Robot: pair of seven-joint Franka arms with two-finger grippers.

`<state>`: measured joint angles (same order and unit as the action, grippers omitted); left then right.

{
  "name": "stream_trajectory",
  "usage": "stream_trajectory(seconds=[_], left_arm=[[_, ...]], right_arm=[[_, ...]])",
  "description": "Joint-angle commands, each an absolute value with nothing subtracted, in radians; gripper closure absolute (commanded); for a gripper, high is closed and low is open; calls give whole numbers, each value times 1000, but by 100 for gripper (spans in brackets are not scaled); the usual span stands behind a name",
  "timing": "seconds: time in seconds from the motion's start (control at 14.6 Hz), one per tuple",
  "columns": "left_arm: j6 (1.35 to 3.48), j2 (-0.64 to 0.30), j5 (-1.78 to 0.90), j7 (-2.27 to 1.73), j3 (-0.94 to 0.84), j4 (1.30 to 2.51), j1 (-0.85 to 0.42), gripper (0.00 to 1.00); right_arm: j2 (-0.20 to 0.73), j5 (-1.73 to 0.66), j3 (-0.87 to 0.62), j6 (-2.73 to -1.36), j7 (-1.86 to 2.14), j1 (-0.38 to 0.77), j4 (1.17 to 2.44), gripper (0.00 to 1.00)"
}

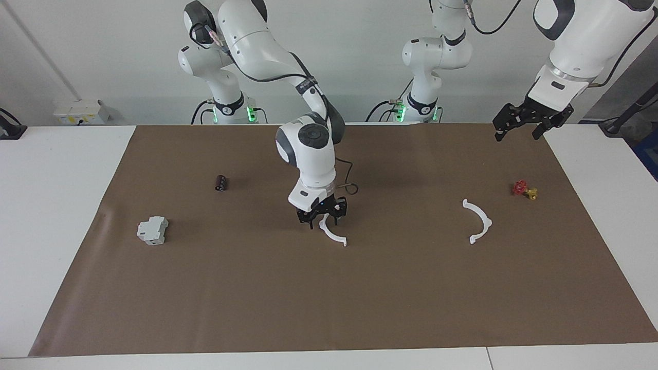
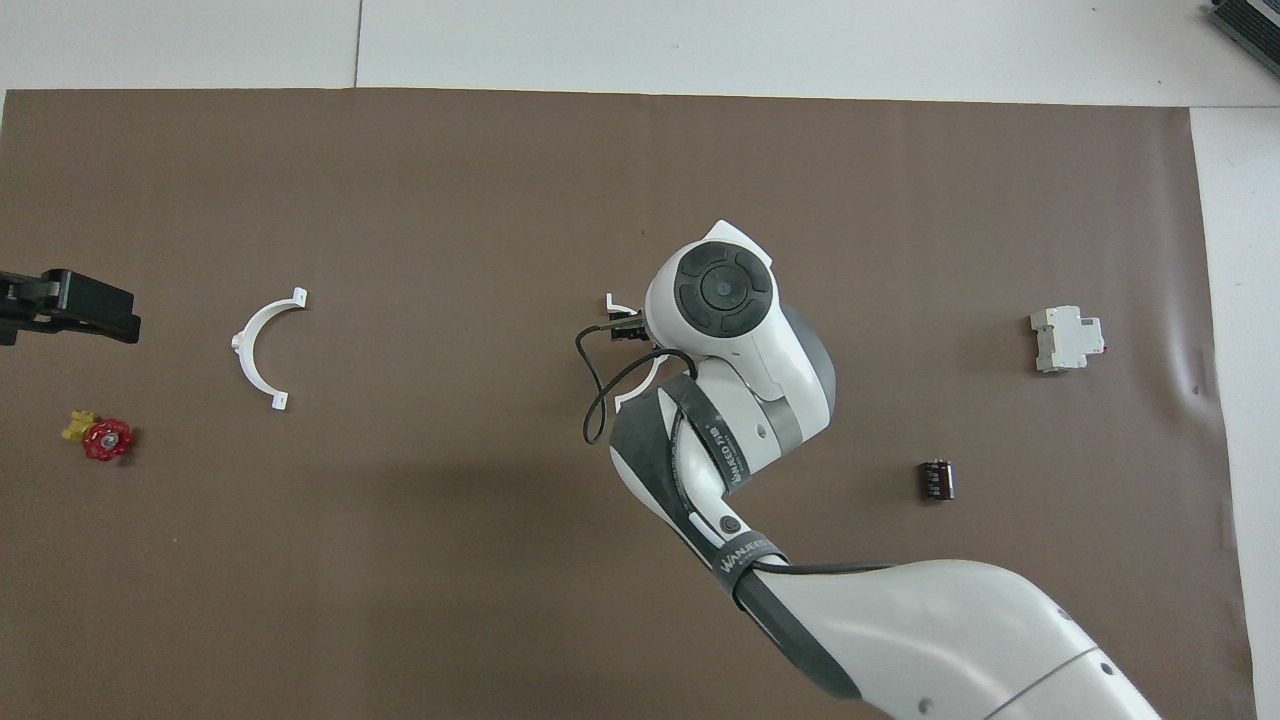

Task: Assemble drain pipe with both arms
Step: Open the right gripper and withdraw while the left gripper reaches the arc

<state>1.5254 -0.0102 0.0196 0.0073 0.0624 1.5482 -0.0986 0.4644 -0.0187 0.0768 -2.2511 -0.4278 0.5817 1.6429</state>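
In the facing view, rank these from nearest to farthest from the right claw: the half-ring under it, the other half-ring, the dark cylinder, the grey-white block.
1. The half-ring directly under the right claw, mid-table.
2. The dark cylinder, toward the right arm's end, nearer the robots.
3. The other half-ring, toward the left arm's end.
4. The grey-white block, far toward the right arm's end.

Two half-rings (image 1: pixel 333 234) (image 1: pixel 478 221) well apart mid-mat; valve (image 1: pixel 524 190) toward left arm's end; block (image 1: pixel 152 230) toward right arm's end

A grey-white boxy block (image 1: pixel 152 229) and a small dark cylinder (image 1: pixel 221 183) lie on the brown mat (image 1: pixel 329 308) toward the right arm's end from the right claw (image 1: pixel 323 218); a red-and-yellow valve (image 1: pixel 524 189) lies under the raised left claw (image 1: pixel 519 128).
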Motion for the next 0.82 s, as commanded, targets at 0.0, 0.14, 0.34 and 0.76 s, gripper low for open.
stream_trajectory(seconds=[0.0, 0.14, 0.34, 0.76], left_arm=[[1650, 26, 8, 6, 72, 1658, -86, 0], [1818, 46, 8, 6, 72, 1802, -55, 0], [2020, -17, 8, -20, 72, 1893, -40, 0], [2386, -130, 6, -248, 71, 2043, 6, 0]], right_arm=[[333, -20, 71, -2142, -430, 477, 1664, 0], [278, -18, 71, -2079, -426, 401, 1663, 0], [209, -23, 69, -1973, -411, 284, 1661, 0], [129, -25, 71, -1757, -175, 82, 1663, 0]])
